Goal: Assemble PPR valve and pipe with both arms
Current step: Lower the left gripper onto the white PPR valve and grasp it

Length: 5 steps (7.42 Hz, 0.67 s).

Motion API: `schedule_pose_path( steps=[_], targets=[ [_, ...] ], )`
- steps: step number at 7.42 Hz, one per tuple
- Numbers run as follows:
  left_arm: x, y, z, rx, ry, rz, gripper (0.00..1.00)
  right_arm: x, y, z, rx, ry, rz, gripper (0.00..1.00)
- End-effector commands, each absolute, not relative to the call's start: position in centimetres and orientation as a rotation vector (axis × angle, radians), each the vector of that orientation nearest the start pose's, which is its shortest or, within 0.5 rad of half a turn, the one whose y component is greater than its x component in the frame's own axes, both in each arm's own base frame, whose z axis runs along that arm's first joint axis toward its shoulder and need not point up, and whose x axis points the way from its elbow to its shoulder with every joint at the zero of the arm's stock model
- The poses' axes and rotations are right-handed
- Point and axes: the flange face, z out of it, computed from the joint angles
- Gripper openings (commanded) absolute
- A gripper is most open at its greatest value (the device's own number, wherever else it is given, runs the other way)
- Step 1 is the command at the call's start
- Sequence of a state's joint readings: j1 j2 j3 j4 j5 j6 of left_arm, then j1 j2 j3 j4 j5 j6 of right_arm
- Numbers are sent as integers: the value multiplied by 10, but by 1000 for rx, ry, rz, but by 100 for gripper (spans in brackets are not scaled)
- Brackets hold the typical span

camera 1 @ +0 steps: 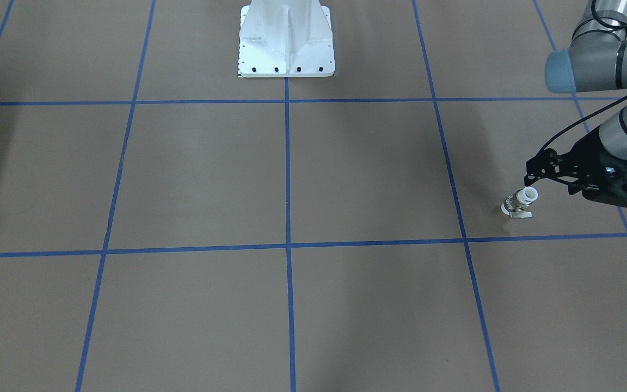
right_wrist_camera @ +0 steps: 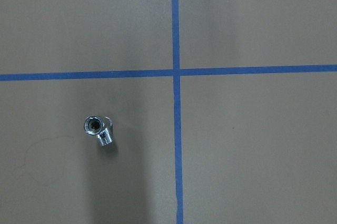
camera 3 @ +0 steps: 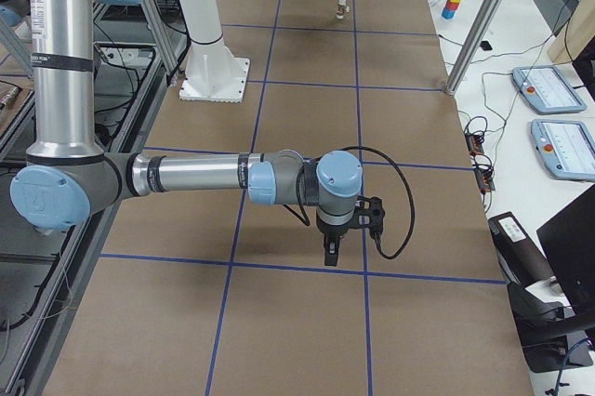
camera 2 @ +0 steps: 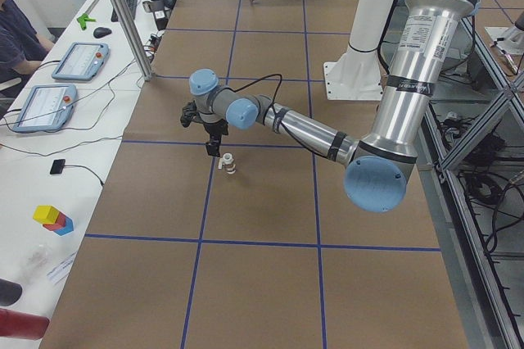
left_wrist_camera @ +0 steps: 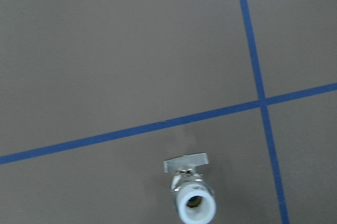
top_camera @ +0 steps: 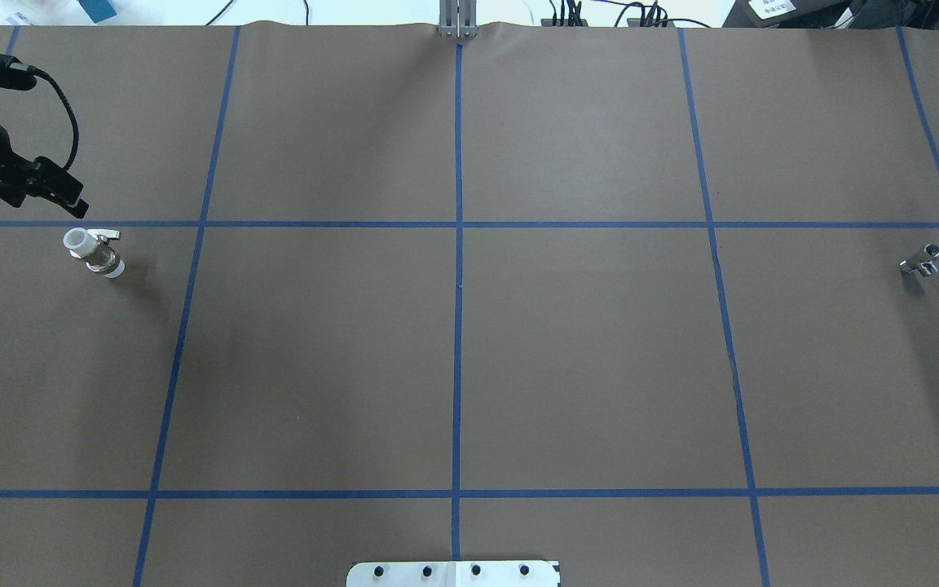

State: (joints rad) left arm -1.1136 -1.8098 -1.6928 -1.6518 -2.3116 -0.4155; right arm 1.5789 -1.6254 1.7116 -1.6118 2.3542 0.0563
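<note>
The PPR valve [top_camera: 94,252] lies on the brown table at the robot's far left, white collars at both ends, pale lever to one side. It also shows in the front view [camera 1: 520,203], the left side view [camera 2: 228,165] and the left wrist view [left_wrist_camera: 192,199]. My left gripper [top_camera: 77,200] hovers just beyond and above it, apart from it, fingers seemingly open and empty. The pipe [top_camera: 921,262], a small silver stub with a dark bore, lies at the far right and shows in the right wrist view [right_wrist_camera: 99,130]. My right gripper [camera 3: 330,255] hangs over that spot, empty; I cannot tell whether it is open or closed.
The white bolted base pedestal [camera 1: 286,41] stands at the robot's side of the table. Blue tape lines divide the brown surface into squares. Tablets, coloured blocks and an operator are on side benches beyond the table's far edge.
</note>
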Motion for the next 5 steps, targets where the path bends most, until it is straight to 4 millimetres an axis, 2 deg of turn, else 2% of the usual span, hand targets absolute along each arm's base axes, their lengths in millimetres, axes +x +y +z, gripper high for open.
schedule_pose_path(
  steps=[1,3,5],
  targets=[
    [214,-555,471,65,789,177,100,62,-473,616,27,-786,34,100],
    [241,-547,478,57,735,169,100,62,-473,617,25,-786,36,100],
    [253,-551,506,70,755,153,100,62,-474,616,24,-789,38,100]
  ],
)
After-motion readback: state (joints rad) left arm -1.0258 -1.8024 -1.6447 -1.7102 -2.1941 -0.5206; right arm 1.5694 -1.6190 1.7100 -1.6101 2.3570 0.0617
